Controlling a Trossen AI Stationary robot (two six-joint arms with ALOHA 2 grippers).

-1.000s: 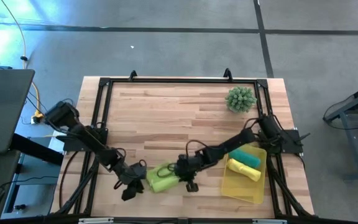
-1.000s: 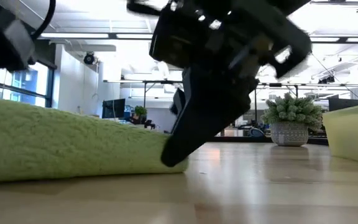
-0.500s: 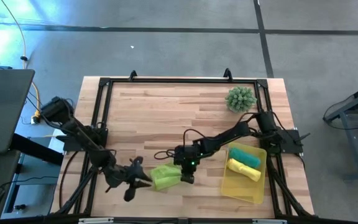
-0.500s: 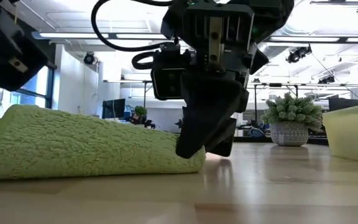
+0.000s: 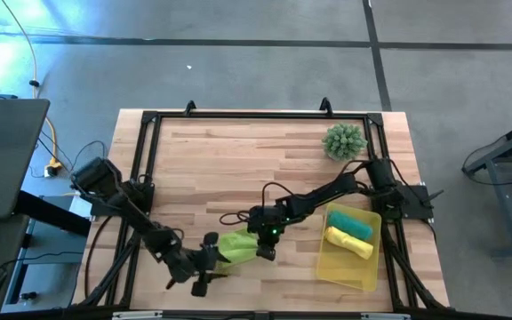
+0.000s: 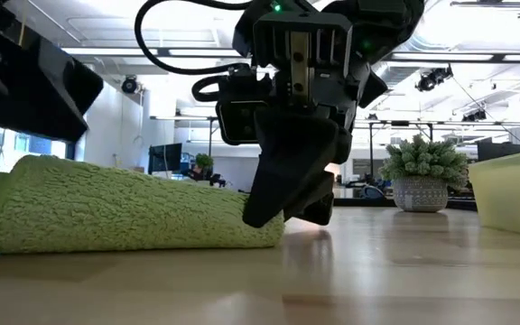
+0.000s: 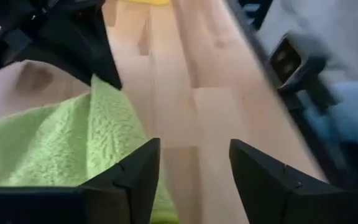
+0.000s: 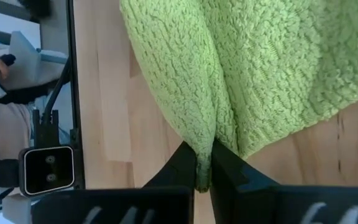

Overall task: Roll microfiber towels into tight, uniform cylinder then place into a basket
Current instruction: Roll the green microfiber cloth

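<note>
A lime green towel (image 5: 236,244), loosely rolled, lies on the wooden table near its front edge; the low view shows the lime green towel (image 6: 125,212) as a long roll. My right gripper (image 5: 265,249) is shut on its right end. My left gripper (image 5: 204,264) stands open at the roll's left end; in its wrist view one finger (image 7: 132,180) lies next to the green cloth (image 7: 55,149). A teal towel (image 5: 352,222) and a yellow towel (image 5: 348,242), both rolled, lie in the yellow basket (image 5: 349,274) at the right. My left gripper: whether its finger touches the green cloth cannot be told. My right gripper pinches a fold of the towel (image 8: 202,158) at its right end (image 6: 262,227) between its two fingers. The fingers slant down from above. The roll lies on the table, and the cloth beyond the fingers is slack.
A spiky green plant (image 5: 344,141) in a pot stands at the far right. A black frame (image 5: 149,120) runs round the tabletop. Bare wood (image 5: 238,160) spreads across the middle and far part of the table.
My right gripper has gone a little toward the far edge and turned from slanting to steeper, keeping hold of the towel's right end. The roll has slid with it toward the right and far side. My left gripper has risen, beside the roll's left end.
</note>
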